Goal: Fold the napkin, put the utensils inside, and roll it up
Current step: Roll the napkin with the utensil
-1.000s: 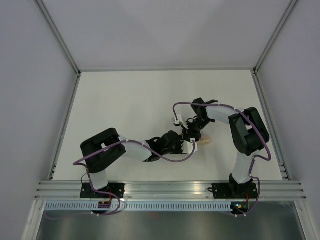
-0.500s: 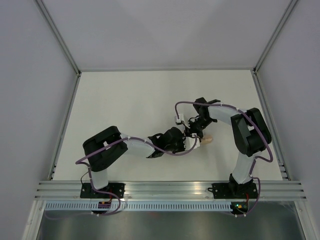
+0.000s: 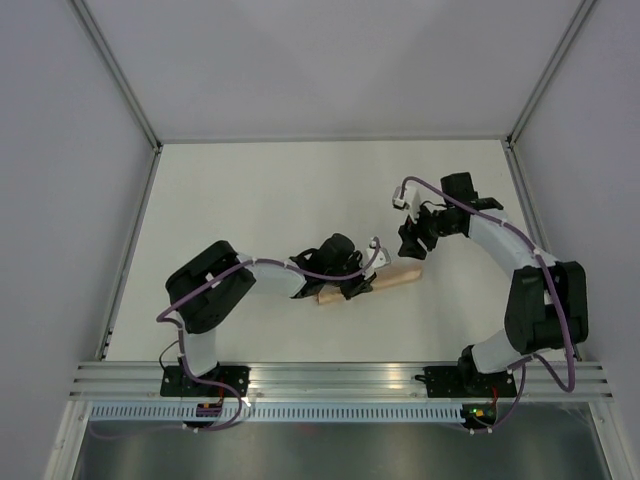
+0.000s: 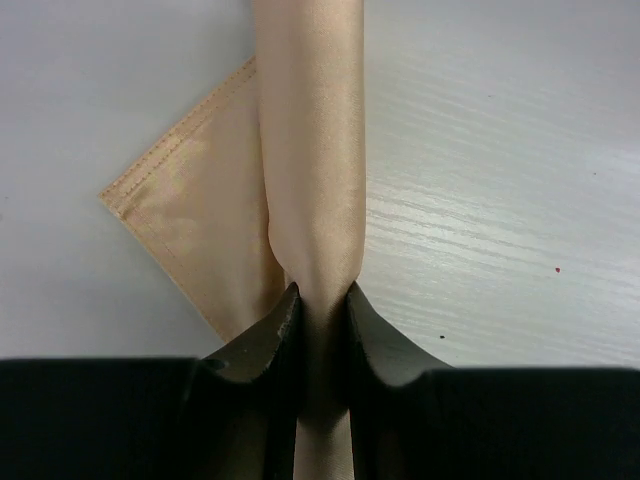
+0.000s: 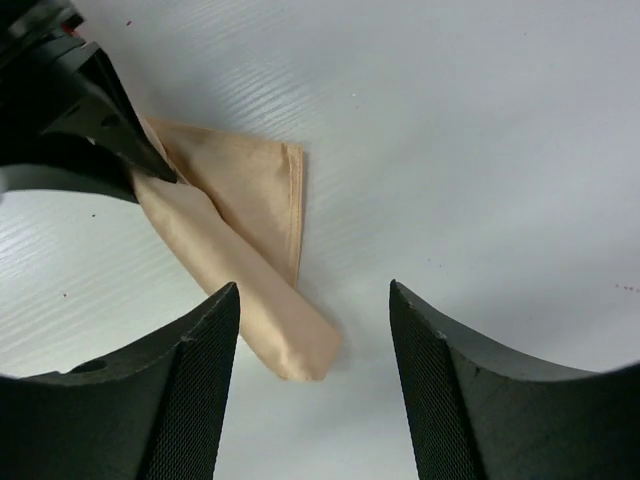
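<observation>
I am watching the right gripper [image 3: 412,240] pulling away from the napkin [image 3: 372,283]. A second ago it was crowded over the cloth right beside the left gripper [image 3: 350,288]; now it is hanging well apart, toward the far right of the table [image 3: 250,200]. From its own wrist view, the right gripper [image 5: 312,290] is standing with its jaws spread wide and nothing between them.

The left gripper [image 4: 322,295] is doing the opposite. It has narrowed since the earlier frames and is now pinching the middle of the rolled napkin [image 4: 310,150] tightly between its fingers [image 4: 270,330].

With the right arm out of the way, the overhead view is now showing the napkin as a peach roll lying on the table right of centre, angled up toward the right. A flat, hemmed corner of the napkin [image 5: 240,250] is sticking out from one side of the roll.
</observation>
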Motion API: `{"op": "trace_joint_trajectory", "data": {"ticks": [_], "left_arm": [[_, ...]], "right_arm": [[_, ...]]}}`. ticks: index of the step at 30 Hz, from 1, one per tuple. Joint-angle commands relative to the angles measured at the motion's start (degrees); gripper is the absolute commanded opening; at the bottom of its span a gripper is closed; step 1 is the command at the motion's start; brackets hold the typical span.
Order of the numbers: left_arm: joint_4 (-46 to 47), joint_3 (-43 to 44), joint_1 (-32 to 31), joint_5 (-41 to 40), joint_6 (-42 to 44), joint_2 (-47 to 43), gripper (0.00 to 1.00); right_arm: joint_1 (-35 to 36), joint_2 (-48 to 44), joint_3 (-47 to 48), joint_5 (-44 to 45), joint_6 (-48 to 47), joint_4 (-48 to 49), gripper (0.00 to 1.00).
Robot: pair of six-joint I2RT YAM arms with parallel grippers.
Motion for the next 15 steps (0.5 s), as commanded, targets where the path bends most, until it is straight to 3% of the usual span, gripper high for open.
{"op": "trace_joint_trajectory", "data": {"ticks": [1,9,15], "left_arm": [[-13.8,-1.6,3.1,7.8,-7.5,5.1,0.02],[-22.9,3.1,5.5,16.2,-9.4,12.2,0.02],[-24.5,4.2,6.4,20.4,-9.5,14.5,0.02]], "right_arm": [[-0.6,-7.1,-4.5,-2.9,0.4,4.7,0.66],[1.8,-22.8,-23.1,-1.4,-3.9,17.8,0.65],[15.6,-31.0,-34.1,11.8,-3.6,28.9,0.67]]}}
